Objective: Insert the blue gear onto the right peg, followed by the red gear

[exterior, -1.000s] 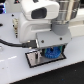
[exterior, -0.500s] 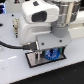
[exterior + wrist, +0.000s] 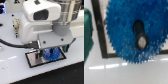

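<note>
The arm (image 3: 42, 22) is made of big white rounded shells with smooth surface. Above the gripper, a wide white block has a dark band across its face. Beside it there is a grey cylinder part of the wrist, darker at its lower edge. The gripper (image 3: 48, 50) below is light grey, with thin dark fingers (image 3: 42, 51). A black cable (image 3: 11, 44) runs away from the arm's side.

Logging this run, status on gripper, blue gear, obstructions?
Gripper low over plate, fingers' state unclear. Blue gear at the plate, peg tip in its centre hole. Red gear not visible.
</note>
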Robot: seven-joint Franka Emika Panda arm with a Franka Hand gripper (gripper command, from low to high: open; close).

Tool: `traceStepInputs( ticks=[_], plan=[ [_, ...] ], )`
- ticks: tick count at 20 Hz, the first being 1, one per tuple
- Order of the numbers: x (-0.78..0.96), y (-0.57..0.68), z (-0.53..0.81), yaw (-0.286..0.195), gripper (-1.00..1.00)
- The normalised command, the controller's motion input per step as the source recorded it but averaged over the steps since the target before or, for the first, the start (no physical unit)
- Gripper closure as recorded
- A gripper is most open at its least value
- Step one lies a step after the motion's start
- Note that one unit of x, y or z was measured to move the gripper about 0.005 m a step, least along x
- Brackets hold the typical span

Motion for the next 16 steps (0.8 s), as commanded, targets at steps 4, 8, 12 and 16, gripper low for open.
traceStepInputs(
  ticks=[4, 8, 12, 16],
  plan=[
    [-0.33, 0.14, 0.41, 0.0, -1.0],
    [-0.5, 0.24, 0.25, 0.0, -1.0],
    [-0.47, 0.39, 0.12, 0.0, -1.0],
    [-0.57, 0.45, 0.04, 0.0, -1.0]
  ],
)
